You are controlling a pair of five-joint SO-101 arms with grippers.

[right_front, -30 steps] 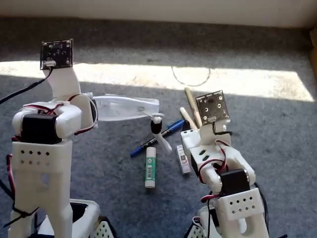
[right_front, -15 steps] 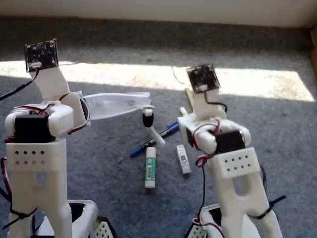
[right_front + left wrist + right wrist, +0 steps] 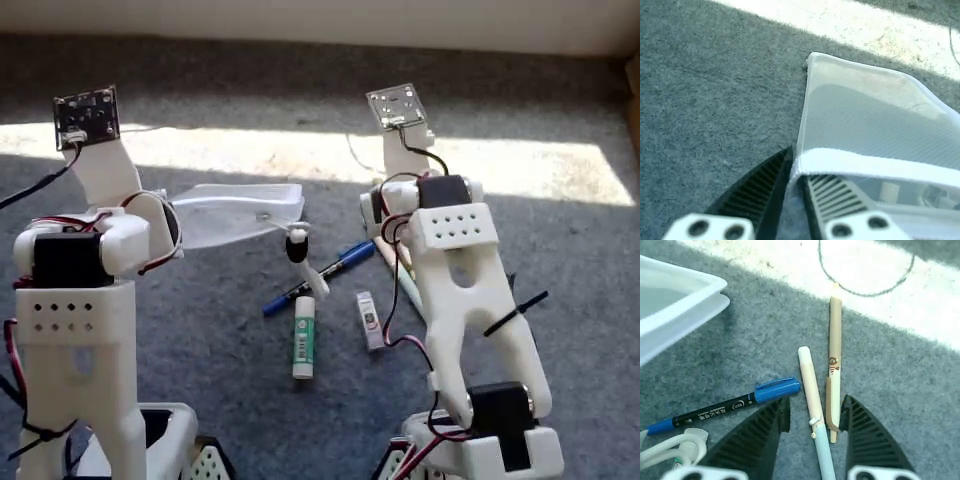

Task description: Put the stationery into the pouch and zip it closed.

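The left gripper is clamped on the white rim of the mesh pouch. The right gripper hangs with its jaws wide, straddling a cream pen and a tan pen. From the pouch, a blue marker lies at four o'clock and a glue stick at five.

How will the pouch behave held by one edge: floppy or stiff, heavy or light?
Probably light: the pouch is thin translucent mesh. It seems to hold its shape somewhat, since it juts sideways from the left hand in the high view without hanging down. The pinch on its white-bound rim may twist when items are pushed in.
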